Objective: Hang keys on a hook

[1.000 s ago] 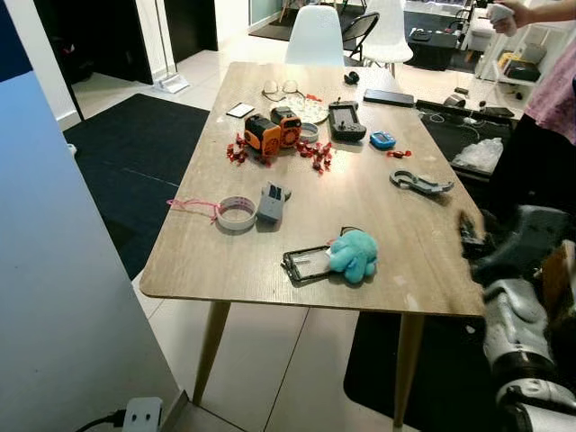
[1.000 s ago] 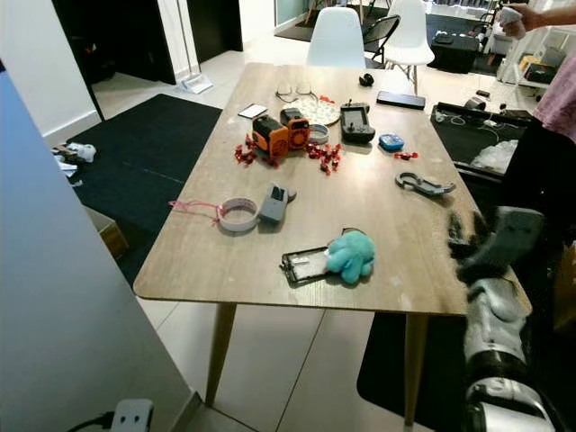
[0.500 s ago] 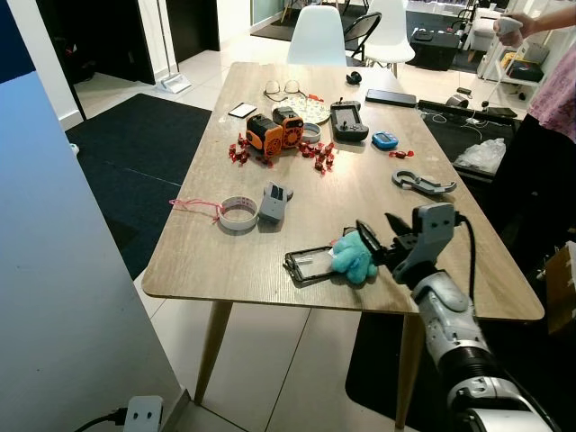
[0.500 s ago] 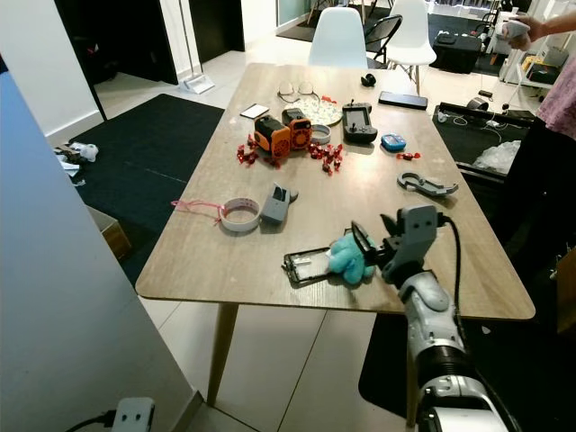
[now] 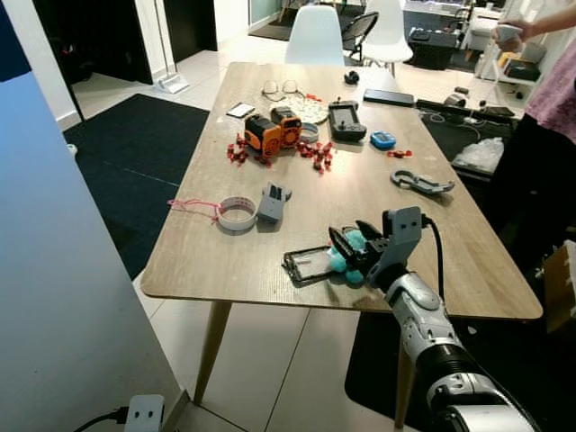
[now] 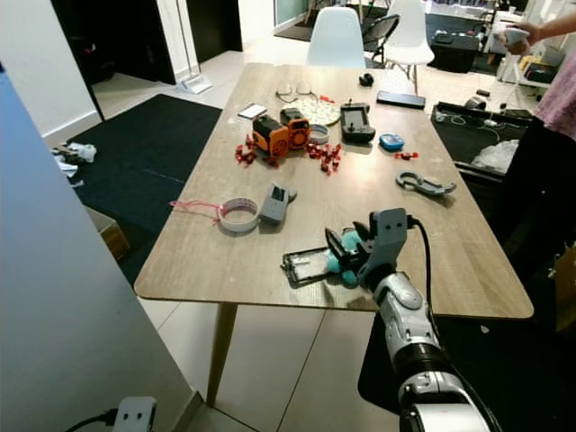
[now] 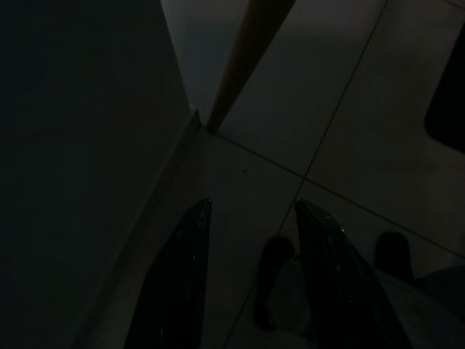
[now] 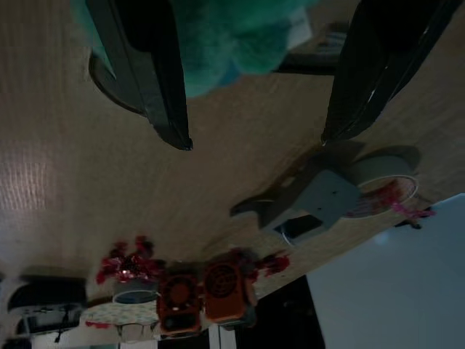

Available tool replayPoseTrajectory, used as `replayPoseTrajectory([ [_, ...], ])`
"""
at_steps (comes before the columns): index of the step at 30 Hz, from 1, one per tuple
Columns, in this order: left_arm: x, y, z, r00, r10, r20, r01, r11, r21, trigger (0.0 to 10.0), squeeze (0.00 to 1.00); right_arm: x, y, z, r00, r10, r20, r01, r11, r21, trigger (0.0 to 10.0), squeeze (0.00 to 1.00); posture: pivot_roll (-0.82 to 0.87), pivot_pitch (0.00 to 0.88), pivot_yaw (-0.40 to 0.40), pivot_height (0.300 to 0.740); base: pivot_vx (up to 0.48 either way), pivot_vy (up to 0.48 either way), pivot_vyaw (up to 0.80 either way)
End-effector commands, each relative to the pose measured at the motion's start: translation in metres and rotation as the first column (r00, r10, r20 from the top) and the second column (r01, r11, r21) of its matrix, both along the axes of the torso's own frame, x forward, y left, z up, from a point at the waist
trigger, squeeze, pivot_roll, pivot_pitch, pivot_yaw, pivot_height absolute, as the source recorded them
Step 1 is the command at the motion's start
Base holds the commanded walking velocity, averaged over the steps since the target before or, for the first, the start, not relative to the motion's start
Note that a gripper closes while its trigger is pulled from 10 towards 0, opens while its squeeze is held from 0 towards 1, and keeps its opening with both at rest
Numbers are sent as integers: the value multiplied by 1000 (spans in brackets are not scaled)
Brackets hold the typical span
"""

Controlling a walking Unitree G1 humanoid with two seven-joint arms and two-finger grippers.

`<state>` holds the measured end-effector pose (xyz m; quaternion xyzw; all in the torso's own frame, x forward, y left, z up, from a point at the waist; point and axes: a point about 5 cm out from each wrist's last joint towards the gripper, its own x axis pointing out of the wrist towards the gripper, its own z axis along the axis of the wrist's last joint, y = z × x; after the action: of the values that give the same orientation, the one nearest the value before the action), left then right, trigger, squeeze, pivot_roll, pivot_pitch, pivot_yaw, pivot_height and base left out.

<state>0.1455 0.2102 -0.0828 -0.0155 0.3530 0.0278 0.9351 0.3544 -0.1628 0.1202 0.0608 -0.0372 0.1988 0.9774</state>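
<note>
A teal plush keychain [image 5: 356, 239] lies near the table's front edge, joined to a flat black frame [image 5: 306, 264] on its left. My right gripper [image 5: 349, 243] is open just above the tabletop, one black finger on each side of the plush. In the right wrist view the plush [image 8: 232, 36] sits between the fingers [image 8: 156, 65], back near the jaws. My left gripper [image 7: 253, 203] hangs idle and open over the tiled floor beside a table leg [image 7: 247, 51].
The wooden table [image 5: 225, 270] also holds a tape roll [image 5: 237, 213], a grey device [image 5: 270, 203], orange gadgets [image 5: 273, 131], a black controller [image 5: 345, 120] and a grey carabiner [image 5: 418, 183]. A person [image 5: 544, 108] stands at the right. A pale panel [image 5: 63, 270] stands at the left.
My right arm has come in from the table's right side and swung left to the plush, which its open fingers now straddle. The objects on the table have stayed put.
</note>
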Motion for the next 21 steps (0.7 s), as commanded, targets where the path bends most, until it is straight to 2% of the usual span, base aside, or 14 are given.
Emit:
replayPoseTrajectory([
  [1, -5, 0, -3, 1000, 2, -28, -2, 1000, 1, 10000, 0, -1, -4, -8, 999, -15, -49, 16, 1000, 17, 10000, 169, 60, 77, -56, 740, 0, 0, 0],
  [2, -5, 0, -3, 1000, 4, -26, -4, 1000, -1, 10000, 0, -2, -5, -11, 997, -26, -68, 27, 999, 24, 10000, 486, 60, 77, -56, 740, 0, 0, 0],
  [4, -5, 0, -3, 1000, 5, -25, -5, 1000, -2, 10000, 0, -2, -6, -13, 996, -34, -81, 36, 999, 31, 10000, 510, 59, 75, -57, 740, 0, 0, 0],
  [5, -5, -1, -3, 1000, 6, -24, -6, 1000, -4, 10000, 0, -1, -7, -13, 995, -45, -91, 48, 998, 38, 10000, 475, 58, 76, -57, 740, 0, 0, 0],
  [8, -4, -1, -3, 1000, 6, -24, -6, 1000, -5, 10000, 0, -1, -7, -14, 994, -51, -96, 55, 997, 44, 10000, 475, 58, 76, -57, 740, 0, 0, 0],
  [9, -4, -1, -3, 1000, 5, -23, -5, 1000, -7, 10000, 0, -1, -9, -12, 993, -76, -91, 82, 995, 58, 10000, 0, 55, 73, -55, 740, 0, 0, 0],
  [10, -4, -1, -3, 1000, 5, -23, -5, 1000, -7, 10000, 0, -1, -9, -12, 993, -76, -91, 82, 995, 58, 10000, 0, 55, 73, -55, 740, 0, 0, 0],
  [13, -3, -1, -2, 1000, -2, -13, 2, 1000, -8, 10000, 0, 0, -20, -10, 982, -167, -90, 175, 980, 92, 10000, 0, 52, 69, -48, 740, 0, 0, 0],
  [21, 1, -2, 2, 1000, -13, 24, 14, 1000, -15, 10000, 0, -1, -28, -14, 968, -226, -112, 238, 965, 109, 10000, 0, 55, 63, -52, 740, 0, 0, 0],
])
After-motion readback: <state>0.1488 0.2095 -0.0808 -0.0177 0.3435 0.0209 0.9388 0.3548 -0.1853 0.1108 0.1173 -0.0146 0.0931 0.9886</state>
